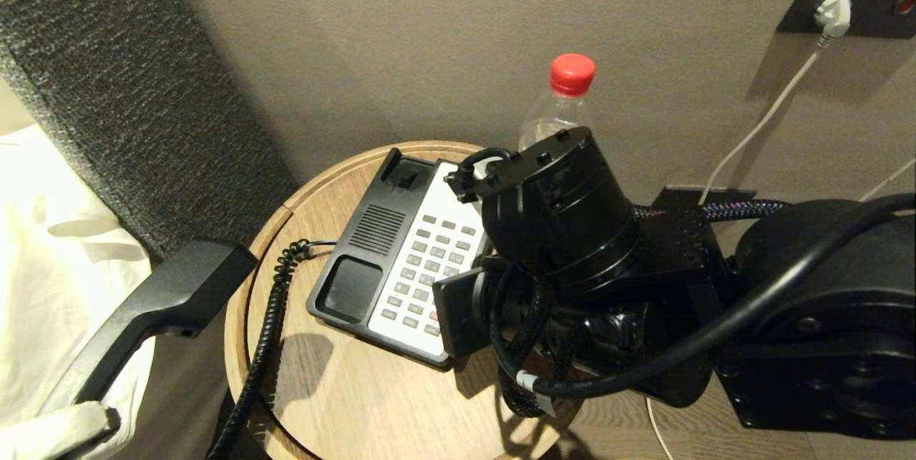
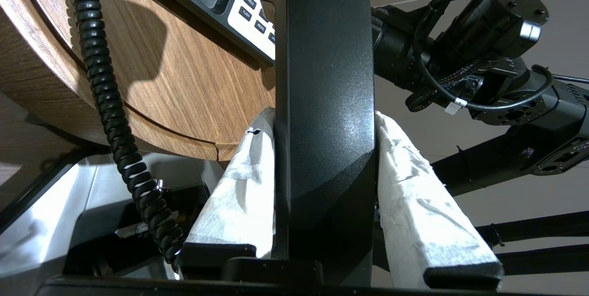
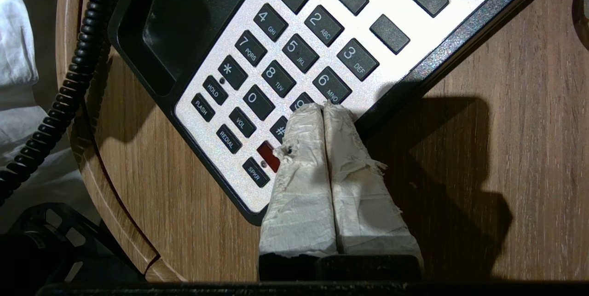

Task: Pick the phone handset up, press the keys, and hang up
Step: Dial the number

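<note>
Handset (image 1: 154,302), lower left of the head frame, hangs off the round table's (image 1: 336,395) edge in the left gripper (image 2: 324,116), whose taped fingers (image 2: 239,185) clamp its shaft, likely to keep the cradle and keypad clear. Coiled cord (image 1: 268,324) trails past the rim. Mid-frame, the right gripper (image 3: 324,109), jaws pressed together into one tip, rests at key 9 on the phone base (image 1: 358,267), near its edge. A bottle (image 1: 562,102) crowds behind.

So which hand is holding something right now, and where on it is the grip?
The left hand is clamped on the phone handset, gripping the straight middle bar between its two ends. The right hand holds nothing; it is shut, tips at the keypad.
</note>
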Controlling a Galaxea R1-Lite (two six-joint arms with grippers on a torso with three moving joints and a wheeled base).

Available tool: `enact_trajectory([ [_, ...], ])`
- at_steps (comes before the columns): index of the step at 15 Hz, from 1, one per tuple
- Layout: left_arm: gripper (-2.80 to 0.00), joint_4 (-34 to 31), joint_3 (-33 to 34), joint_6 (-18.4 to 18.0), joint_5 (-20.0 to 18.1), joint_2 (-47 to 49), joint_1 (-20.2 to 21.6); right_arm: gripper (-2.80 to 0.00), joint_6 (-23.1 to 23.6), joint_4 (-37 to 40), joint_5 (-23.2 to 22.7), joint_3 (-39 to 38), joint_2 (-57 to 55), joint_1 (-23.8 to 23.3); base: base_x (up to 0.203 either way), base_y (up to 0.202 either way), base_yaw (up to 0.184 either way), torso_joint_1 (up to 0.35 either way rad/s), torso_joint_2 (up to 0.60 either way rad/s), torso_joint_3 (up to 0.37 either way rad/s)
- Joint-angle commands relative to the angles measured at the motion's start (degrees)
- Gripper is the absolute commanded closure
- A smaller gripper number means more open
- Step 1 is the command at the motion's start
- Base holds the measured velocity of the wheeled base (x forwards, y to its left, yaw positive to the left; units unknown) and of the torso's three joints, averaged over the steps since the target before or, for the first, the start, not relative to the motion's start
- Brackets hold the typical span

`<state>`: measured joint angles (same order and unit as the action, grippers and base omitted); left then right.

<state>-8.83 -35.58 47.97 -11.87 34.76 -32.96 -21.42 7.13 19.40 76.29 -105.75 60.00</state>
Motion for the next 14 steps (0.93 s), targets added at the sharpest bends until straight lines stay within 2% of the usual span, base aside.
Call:
enact_trajectory([
  [1,0.0,-0.05,0.08,0.28,-0.08,-0.04,0.0,0.0,-0.11,0.16,0.03,-0.26,-0.59,0.03,0.0,0.0,0.0,0.0,0.0,0.0],
  [14,0.0,-0.05,0.16,0.21,-0.26,-0.03,0.0,0.0,0.26,0.25,0.58,-0.94,0.09,0.2,0.0,0.0,0.0,0.0,0.0,0.0],
])
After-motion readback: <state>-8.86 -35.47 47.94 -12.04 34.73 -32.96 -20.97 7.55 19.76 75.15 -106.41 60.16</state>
